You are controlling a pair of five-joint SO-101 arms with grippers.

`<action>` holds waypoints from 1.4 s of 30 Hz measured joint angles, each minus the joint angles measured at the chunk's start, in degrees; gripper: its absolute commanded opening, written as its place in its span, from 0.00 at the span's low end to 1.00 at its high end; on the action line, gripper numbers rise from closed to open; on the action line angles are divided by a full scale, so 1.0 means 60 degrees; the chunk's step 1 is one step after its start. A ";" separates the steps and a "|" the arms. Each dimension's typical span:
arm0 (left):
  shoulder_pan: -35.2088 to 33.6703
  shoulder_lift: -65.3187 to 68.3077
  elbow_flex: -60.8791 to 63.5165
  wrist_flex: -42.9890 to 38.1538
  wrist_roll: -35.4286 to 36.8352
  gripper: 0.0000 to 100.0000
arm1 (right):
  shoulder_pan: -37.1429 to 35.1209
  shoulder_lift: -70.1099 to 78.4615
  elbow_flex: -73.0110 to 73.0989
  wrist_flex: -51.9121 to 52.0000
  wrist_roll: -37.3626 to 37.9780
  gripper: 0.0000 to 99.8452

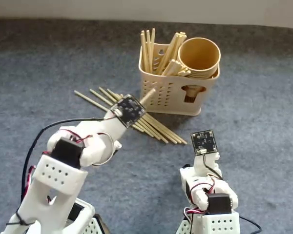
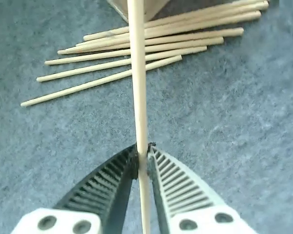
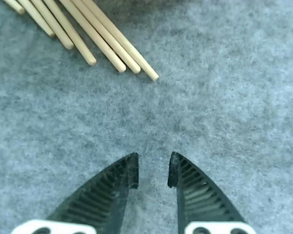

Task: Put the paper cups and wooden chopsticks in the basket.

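Grey felt covers the bench (image 1: 263, 136), and at its far side we have one cream basket (image 1: 172, 100) standing upright, the target for everything. In its right half sits the stack of paper cups (image 1: 199, 56), nested mouth-up so they take a single slot. We make out several rims, but they're too tight to count. Beside them the stored chopsticks (image 1: 149, 46) stand on end and lean on the wall, a bunch we can't count cleanly either.

Down on the bench, just in front of the basket, the loose chopsticks (image 2: 195, 36) lie fanned side by side, at least seven by our count in the left wrist view. Over that fan is a single chopstick (image 2: 138, 87), raised off the felt. The left claw (image 2: 142, 148) is clamped on it near one end, so the long free end points toward the basket, and we reckon that's for a tip-first drop. One stick per grab, it seems.

And the right claw (image 3: 153, 168) hangs low over bare felt near the stick ends, jaws apart with nothing between them, likely waiting its turn.
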 measured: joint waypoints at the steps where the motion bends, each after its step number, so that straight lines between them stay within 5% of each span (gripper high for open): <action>1: -0.0015 -0.0234 0.0000 -0.0029 0.0366 0.01 | 0.0000 0.0000 0.0000 0.0000 0.0000 0.12; 20: -0.0029 -0.3004 0.0000 -0.4396 0.2886 0.01 | 0.0000 0.0000 0.0000 0.0000 0.0000 0.12; 31: -0.0029 -0.3179 0.1348 -0.9582 0.3033 0.01 | 0.0000 0.0000 0.0000 0.0000 0.0000 0.12; 42: 0.0864 -0.3179 0.1363 -1.2000 0.3033 0.01 | 0.0000 0.0000 0.0000 0.0000 0.0000 0.12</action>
